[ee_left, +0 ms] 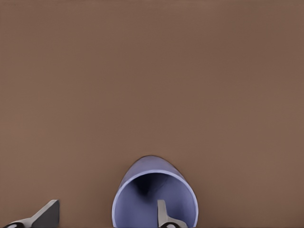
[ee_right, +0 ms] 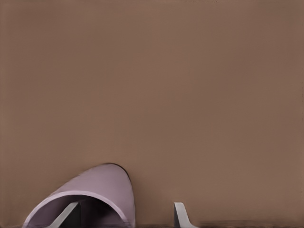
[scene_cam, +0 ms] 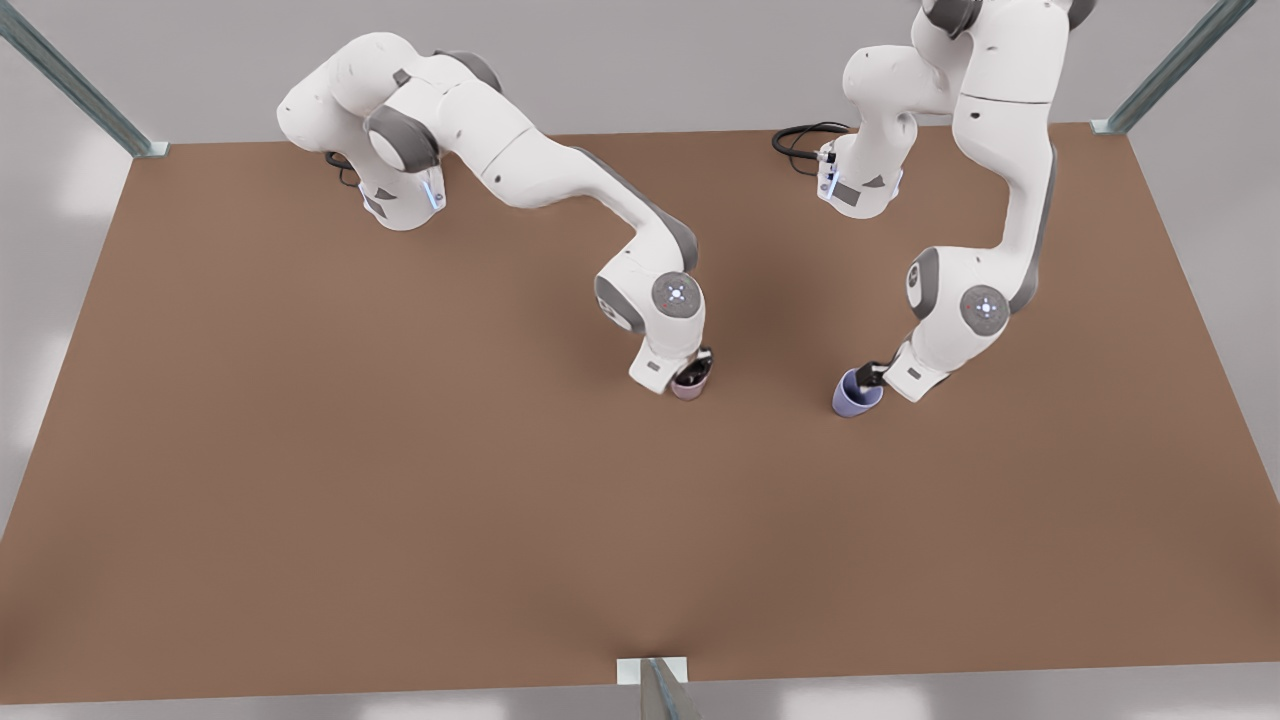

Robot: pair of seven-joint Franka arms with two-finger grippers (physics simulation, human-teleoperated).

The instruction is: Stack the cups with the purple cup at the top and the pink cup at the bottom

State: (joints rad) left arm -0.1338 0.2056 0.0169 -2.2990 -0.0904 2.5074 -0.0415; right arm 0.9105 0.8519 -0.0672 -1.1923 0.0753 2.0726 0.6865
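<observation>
Counter [scene_cam: 400, 520]: brown, bare around both cups.

Pink cup [scene_cam: 690, 382]: mid-counter, upright. Right pincer [scene_cam: 697, 366] straddles its wall, one finger [ee_right: 66, 214] inside, one outside; jaws spread.

Purple cup [scene_cam: 856, 394]: near, toward the front view's right, apart from pink. Left pincer [scene_cam: 874, 376] straddles its rim, one finger [ee_left: 164, 214] inside; jaws wide.

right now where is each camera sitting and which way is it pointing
Front view: high off the arms, looking down on the brown table; both white arms show, left tool at the purple cup, right tool at the pink cup.
Left wrist view: on the left wrist, facing the table; one finger inside the purple cup, one outside.
Right wrist view: on the right wrist, facing the table; fingers straddle the pink cup's wall.
Shared: each cup appears in the front view and one wrist view.
</observation>
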